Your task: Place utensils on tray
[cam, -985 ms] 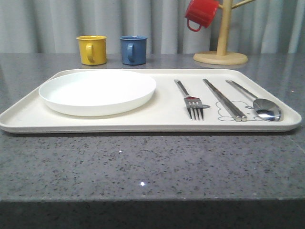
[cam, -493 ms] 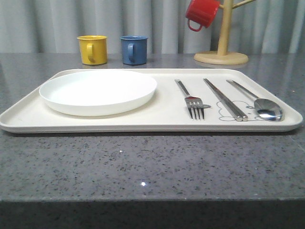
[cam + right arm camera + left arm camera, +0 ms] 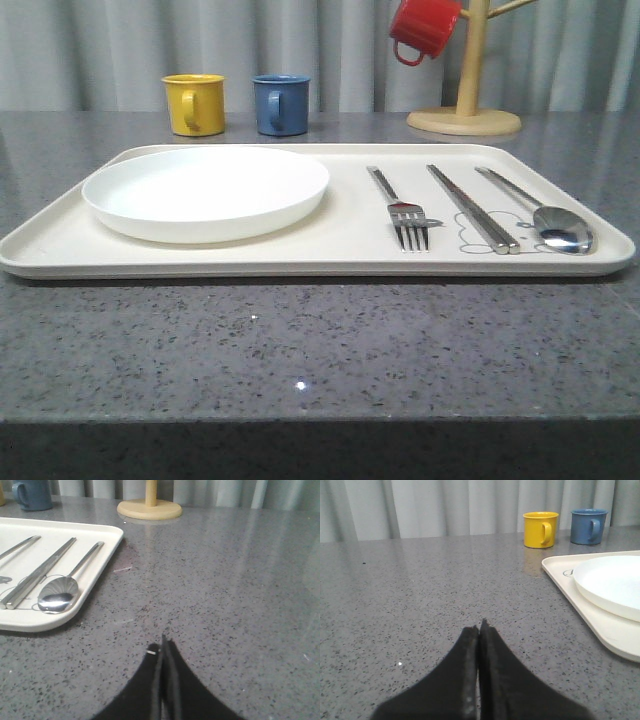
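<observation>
Cutlery lies side by side on the tray [image 3: 345,258] in the front view: fork [image 3: 402,213], chopsticks [image 3: 472,209], spoon [image 3: 553,223], right of a white plate [image 3: 205,192]. Left gripper [image 3: 479,630] appears clenched, empty, over bare counter [image 3: 420,590] beside the tray. Right gripper [image 3: 163,647] likewise pressed together, holding nothing.

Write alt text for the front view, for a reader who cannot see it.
A cream tray on a grey speckled table holds a white plate on its left, then a fork, chopsticks and a spoon side by side on its right. Behind stand a yellow mug and a blue mug; a red mug hangs on a wooden mug tree.
</observation>
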Controlling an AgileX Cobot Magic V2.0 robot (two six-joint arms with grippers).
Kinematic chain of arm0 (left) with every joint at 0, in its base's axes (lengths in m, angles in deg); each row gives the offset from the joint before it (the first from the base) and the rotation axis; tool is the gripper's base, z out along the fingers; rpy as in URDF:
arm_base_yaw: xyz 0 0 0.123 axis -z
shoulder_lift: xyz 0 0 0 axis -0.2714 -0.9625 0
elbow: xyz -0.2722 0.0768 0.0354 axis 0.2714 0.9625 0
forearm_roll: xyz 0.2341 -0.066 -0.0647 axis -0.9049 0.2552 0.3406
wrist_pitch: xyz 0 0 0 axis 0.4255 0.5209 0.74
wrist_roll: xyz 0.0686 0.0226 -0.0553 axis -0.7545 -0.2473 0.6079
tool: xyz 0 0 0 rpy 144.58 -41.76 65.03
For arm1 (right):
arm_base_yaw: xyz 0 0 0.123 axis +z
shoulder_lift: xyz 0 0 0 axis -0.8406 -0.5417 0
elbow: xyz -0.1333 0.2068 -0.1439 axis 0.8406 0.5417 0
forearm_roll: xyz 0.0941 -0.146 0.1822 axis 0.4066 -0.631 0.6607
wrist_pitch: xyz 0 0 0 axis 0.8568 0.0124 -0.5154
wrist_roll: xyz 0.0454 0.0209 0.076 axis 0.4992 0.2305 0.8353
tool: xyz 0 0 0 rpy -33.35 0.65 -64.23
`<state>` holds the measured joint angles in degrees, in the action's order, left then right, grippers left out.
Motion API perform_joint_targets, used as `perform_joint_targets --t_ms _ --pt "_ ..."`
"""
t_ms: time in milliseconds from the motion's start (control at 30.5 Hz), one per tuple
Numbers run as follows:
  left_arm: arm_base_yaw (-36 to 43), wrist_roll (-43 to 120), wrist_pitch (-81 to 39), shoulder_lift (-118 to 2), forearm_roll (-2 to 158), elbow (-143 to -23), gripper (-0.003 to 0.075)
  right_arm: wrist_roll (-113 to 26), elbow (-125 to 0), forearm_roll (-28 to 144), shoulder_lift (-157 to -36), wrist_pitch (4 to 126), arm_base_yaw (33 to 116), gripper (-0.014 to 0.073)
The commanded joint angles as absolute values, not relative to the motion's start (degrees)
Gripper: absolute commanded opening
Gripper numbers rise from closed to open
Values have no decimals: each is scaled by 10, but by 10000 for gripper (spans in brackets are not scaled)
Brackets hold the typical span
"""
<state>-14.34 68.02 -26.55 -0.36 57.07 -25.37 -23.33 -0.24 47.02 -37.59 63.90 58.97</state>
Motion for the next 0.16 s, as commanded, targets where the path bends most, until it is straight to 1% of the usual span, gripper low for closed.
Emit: perform_joint_targets --t_ms 0,131 --pt "-144 686 -314 9 573 -253 -18 -238 -9 471 -366 592 586 -67" --pt "-144 686 -314 9 573 -253 -18 -238 -9 471 -366 592 586 -67"
